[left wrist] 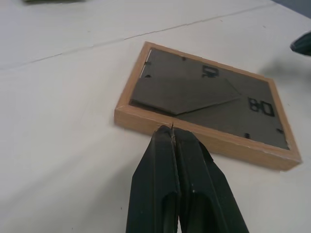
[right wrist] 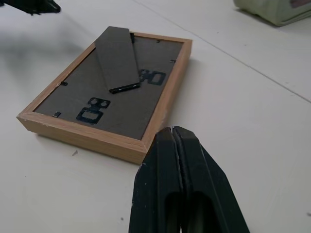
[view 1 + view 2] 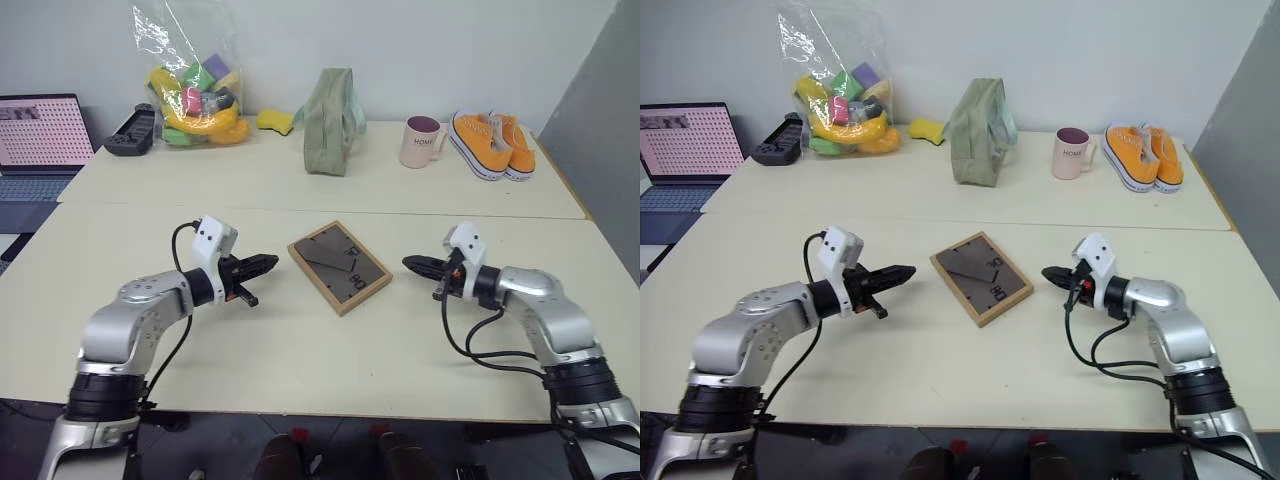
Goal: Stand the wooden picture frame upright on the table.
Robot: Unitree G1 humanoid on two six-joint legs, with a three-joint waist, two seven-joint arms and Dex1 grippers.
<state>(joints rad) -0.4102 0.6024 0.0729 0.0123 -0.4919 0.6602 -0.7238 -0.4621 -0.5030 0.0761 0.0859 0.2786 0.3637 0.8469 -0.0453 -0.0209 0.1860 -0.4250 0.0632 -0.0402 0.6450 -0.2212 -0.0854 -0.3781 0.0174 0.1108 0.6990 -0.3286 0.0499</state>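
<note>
The wooden picture frame (image 3: 340, 266) lies flat and face down on the table (image 3: 300, 340), its dark back and folded stand facing up. My left gripper (image 3: 272, 264) is shut and empty, its tip a short way from the frame's left side. In the left wrist view the shut fingers (image 1: 175, 160) point at the frame (image 1: 204, 104) edge. My right gripper (image 3: 410, 263) is shut and empty too, just right of the frame. In the right wrist view its fingers (image 2: 180, 165) point at a corner of the frame (image 2: 112, 97).
On the far table stand a green cloth bag (image 3: 330, 122), a pink mug (image 3: 421, 141), orange shoes (image 3: 492, 143), a clear bag of toys (image 3: 195, 85) and a black controller (image 3: 132, 130). A laptop (image 3: 40, 135) sits at the far left. A seam (image 3: 300, 208) joins the two tables.
</note>
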